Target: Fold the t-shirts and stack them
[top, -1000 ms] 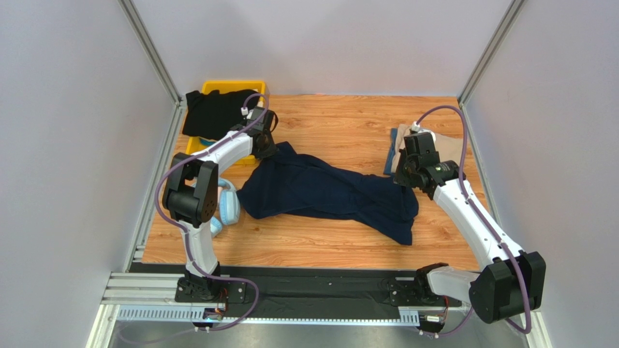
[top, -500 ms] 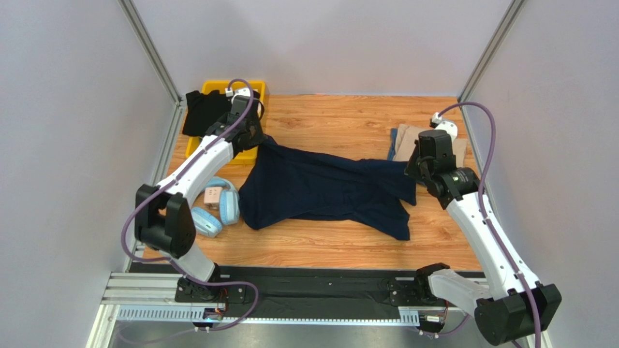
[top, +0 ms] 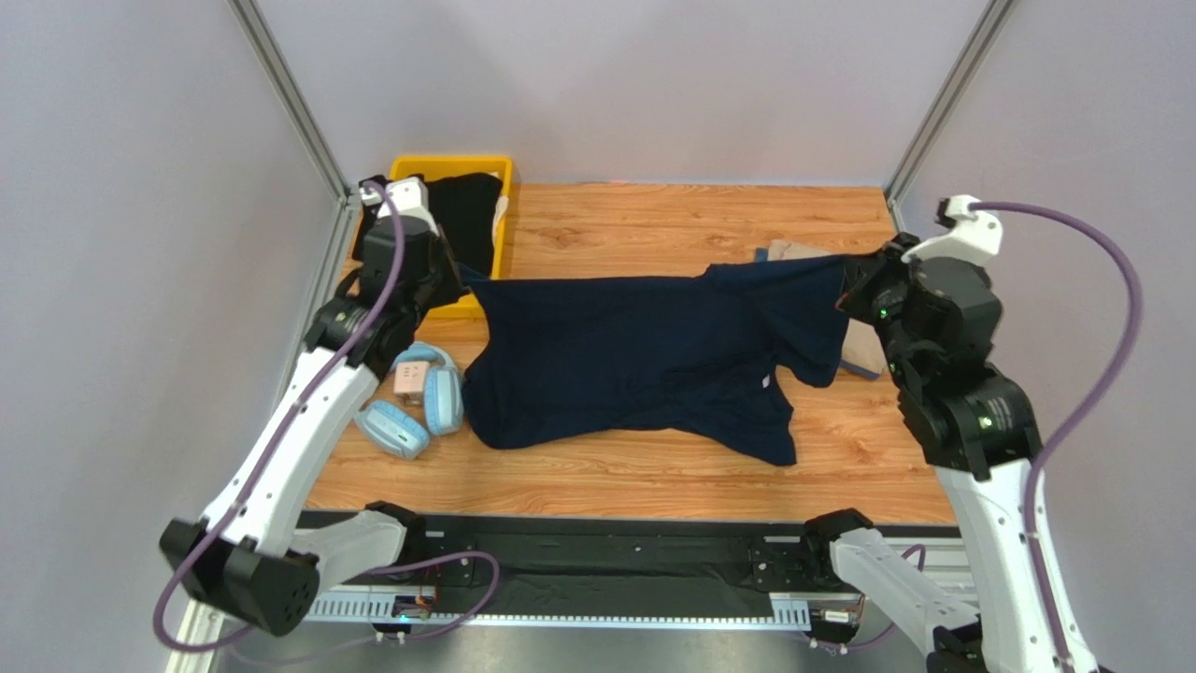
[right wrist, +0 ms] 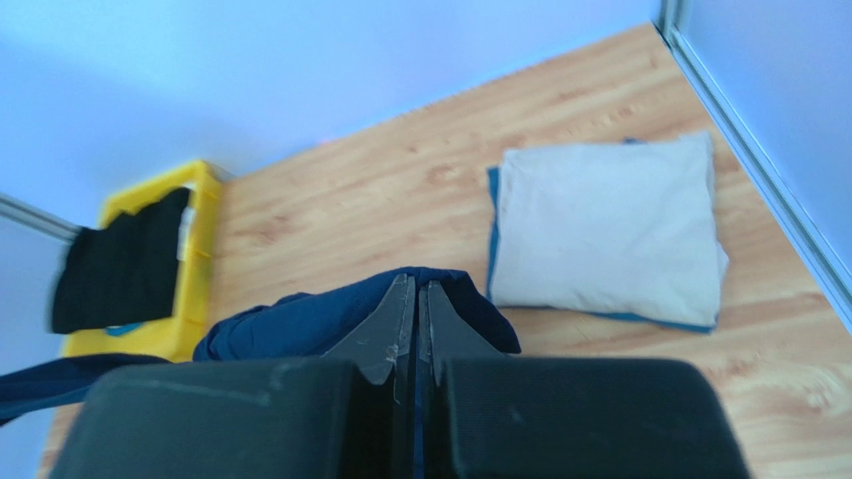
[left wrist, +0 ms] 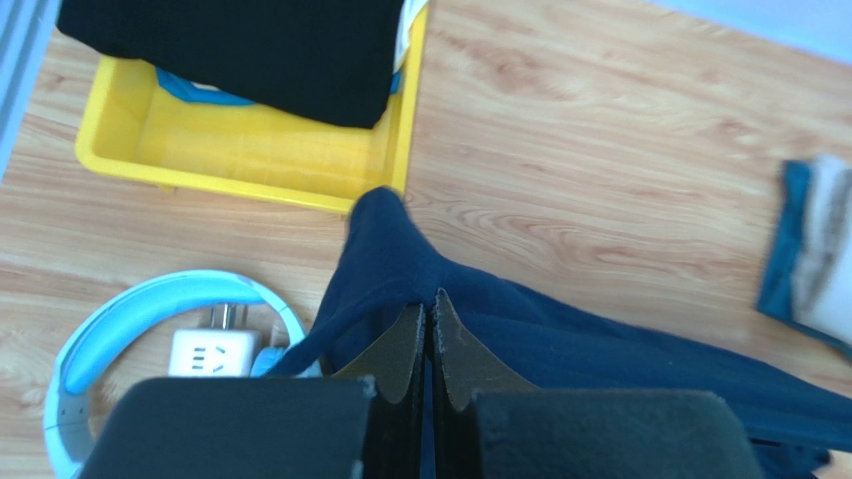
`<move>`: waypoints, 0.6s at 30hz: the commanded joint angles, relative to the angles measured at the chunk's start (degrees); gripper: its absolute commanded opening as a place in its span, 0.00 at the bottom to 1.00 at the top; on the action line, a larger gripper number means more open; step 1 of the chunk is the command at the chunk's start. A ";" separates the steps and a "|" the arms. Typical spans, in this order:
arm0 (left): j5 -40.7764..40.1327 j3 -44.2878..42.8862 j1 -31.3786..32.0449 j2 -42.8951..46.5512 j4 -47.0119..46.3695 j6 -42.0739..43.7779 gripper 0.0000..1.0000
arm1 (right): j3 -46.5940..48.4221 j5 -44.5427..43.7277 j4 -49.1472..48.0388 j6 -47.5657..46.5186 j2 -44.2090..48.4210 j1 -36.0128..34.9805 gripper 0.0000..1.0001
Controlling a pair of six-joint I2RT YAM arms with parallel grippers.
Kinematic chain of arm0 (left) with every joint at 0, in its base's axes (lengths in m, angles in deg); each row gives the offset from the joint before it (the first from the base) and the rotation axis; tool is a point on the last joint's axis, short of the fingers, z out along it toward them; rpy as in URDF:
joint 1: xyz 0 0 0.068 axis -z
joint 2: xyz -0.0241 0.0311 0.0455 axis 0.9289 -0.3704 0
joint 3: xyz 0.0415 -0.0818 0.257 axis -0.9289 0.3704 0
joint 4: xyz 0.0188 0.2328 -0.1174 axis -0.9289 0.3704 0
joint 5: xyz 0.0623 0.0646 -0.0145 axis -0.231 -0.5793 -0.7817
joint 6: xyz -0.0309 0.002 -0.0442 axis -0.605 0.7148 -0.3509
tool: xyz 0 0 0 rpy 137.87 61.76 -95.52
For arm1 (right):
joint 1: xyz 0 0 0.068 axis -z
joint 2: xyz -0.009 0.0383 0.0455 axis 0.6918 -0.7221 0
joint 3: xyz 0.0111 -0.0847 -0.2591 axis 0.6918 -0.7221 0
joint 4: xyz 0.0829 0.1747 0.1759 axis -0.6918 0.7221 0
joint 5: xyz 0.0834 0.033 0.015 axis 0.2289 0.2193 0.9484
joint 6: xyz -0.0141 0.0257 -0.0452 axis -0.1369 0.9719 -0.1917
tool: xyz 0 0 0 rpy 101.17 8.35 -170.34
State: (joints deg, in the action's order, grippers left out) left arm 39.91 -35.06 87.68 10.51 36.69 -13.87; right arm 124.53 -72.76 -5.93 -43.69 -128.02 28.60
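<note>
The dark navy t-shirt (top: 632, 358) is stretched across the middle of the table, its upper edge lifted between both grippers and its lower part resting on the wood. My left gripper (top: 466, 288) (left wrist: 428, 301) is shut on the navy shirt's left corner (left wrist: 390, 249), close to the yellow bin. On the right, my right gripper (top: 851, 278) (right wrist: 417, 285) is shut on the shirt's other corner (right wrist: 330, 319). The tan t-shirt (right wrist: 605, 230) lies folded at the back right on a blue cloth (right wrist: 492, 225). The black t-shirt (top: 456, 211) (left wrist: 230, 50) lies in the bin.
The yellow bin (top: 503, 232) (left wrist: 240, 160) stands at the back left corner. Light blue headphones (top: 421, 404) (left wrist: 150, 304) with a small white plug block (left wrist: 205, 354) lie at the left edge. Metal frame rails (top: 288, 98) and grey walls enclose the table.
Both arms have risen and drawn apart, the left toward the left wall, the right toward the right wall. The navy shirt's upper edge has been lifted and pulled out wide between them.
</note>
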 commanded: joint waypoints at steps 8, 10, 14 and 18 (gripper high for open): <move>10.39 -4.24 -0.35 22.25 12.90 2.77 0.00 | 13.35 11.15 2.35 -2.24 11.26 0.41 0.00; 13.29 -6.09 -0.26 24.46 14.40 2.77 0.00 | 14.84 13.98 2.26 -1.19 13.01 0.41 0.01; 15.42 -10.13 -0.35 28.50 17.47 2.85 0.00 | 17.48 19.08 2.26 0.48 15.65 0.33 0.00; 15.51 -16.72 -0.35 29.30 21.43 3.29 0.00 | 21.78 23.04 2.96 0.48 16.63 0.41 0.00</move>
State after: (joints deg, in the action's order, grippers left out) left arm 54.16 -45.90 87.72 39.10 53.89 -12.62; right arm 141.56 -54.71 -2.11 -43.69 -112.28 28.60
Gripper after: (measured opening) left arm 0.008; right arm 0.007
